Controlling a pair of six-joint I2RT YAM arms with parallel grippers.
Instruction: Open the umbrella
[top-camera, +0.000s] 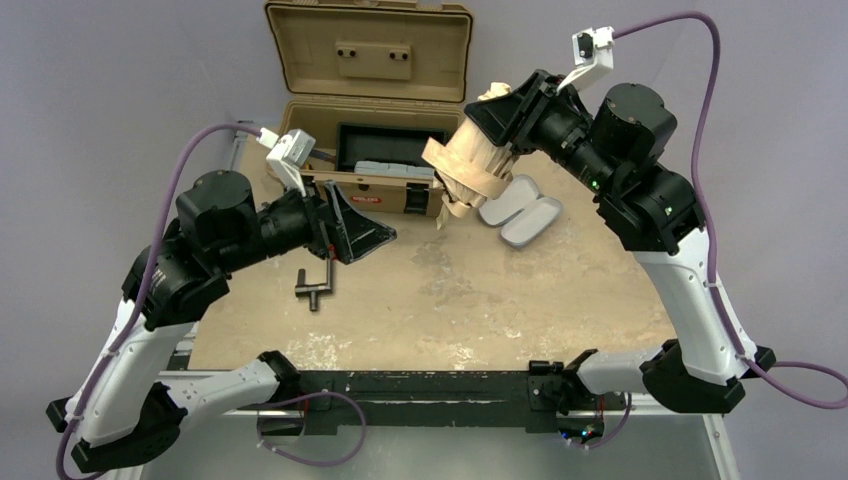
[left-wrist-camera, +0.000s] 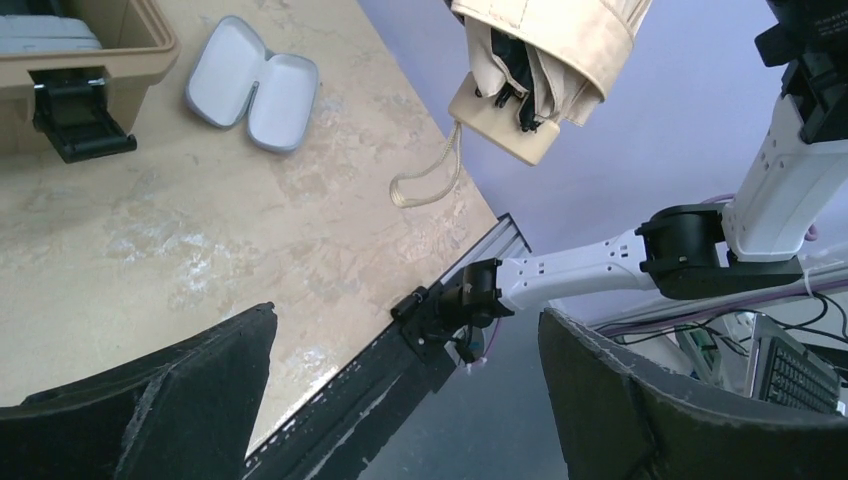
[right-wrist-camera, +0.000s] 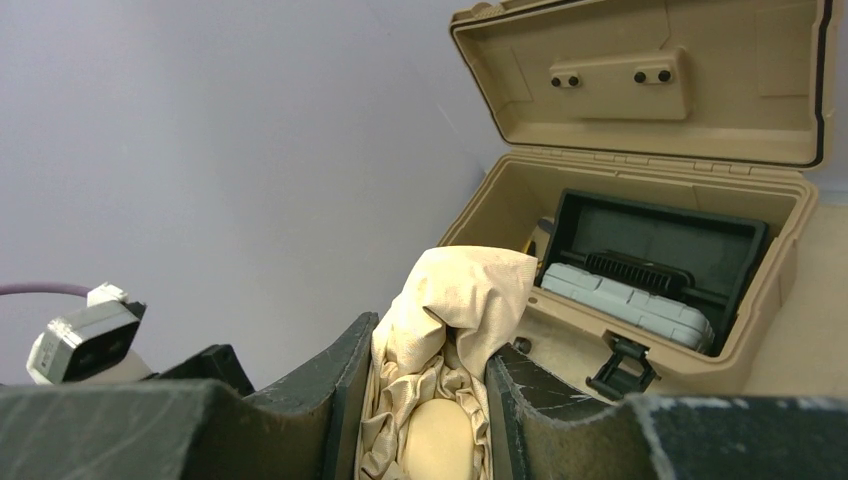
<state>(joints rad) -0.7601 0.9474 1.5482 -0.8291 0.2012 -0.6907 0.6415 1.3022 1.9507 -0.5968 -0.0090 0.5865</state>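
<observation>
Top view: the right tool is clamped on the umbrella, holding it off the bench at upper middle, in front of the toolbox. The left tool, fingers apart and empty, points at it from centre-left.

Left wrist view: the umbrella hangs at the top, cream canopy folded, black ribs showing, handle and strap lowest.

Right wrist view: bunched fabric fills the gap between the fingers.

Opening looks not yet begun; the whole canopy is left to spread.

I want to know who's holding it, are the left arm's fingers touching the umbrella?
Apart. The left wrist view shows the left fingers spread wide and the umbrella hanging well beyond their tips, a plain gap between.
</observation>
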